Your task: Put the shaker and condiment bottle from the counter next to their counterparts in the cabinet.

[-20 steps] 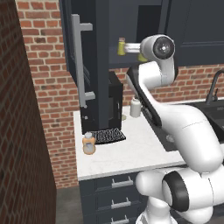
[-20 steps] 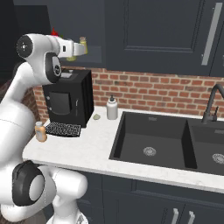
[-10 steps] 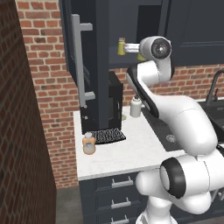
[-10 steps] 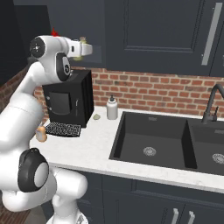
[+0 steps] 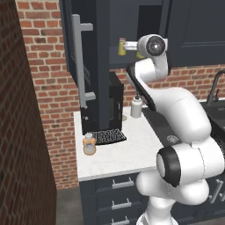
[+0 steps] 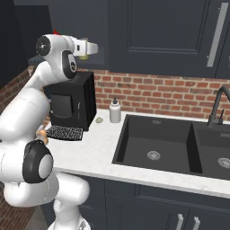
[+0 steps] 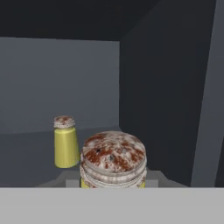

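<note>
My gripper (image 7: 113, 181) is shut on the shaker (image 7: 113, 159), a yellow cylinder with a speckled cap, held upright inside the open cabinet (image 7: 166, 87). A counterpart, a paler yellow shaker (image 7: 65, 142), stands on the shelf a little ahead and to the left. From the left base view the gripper (image 5: 126, 45) holds the shaker (image 5: 121, 48) at shelf height, beside the cabinet door (image 5: 90, 52). The right base view shows gripper (image 6: 91, 48) and shaker (image 6: 94, 49) at the cabinet's edge. The orange condiment bottle (image 5: 89, 144) stands on the counter (image 5: 127, 154) near its left front.
A black coffee machine (image 5: 115, 103) stands under the cabinet with a dark grille mat (image 5: 108, 137) before it. A white bottle with a dark nozzle (image 6: 115, 111) stands by the brick wall. A dark double sink (image 6: 157, 143) lies to the right. The open door's silver handle (image 5: 79, 57) juts out on the left.
The hand has carried the shaker a little farther into the cabinet while the arm's upper joints swung. The grip on the shaker stays the same.
</note>
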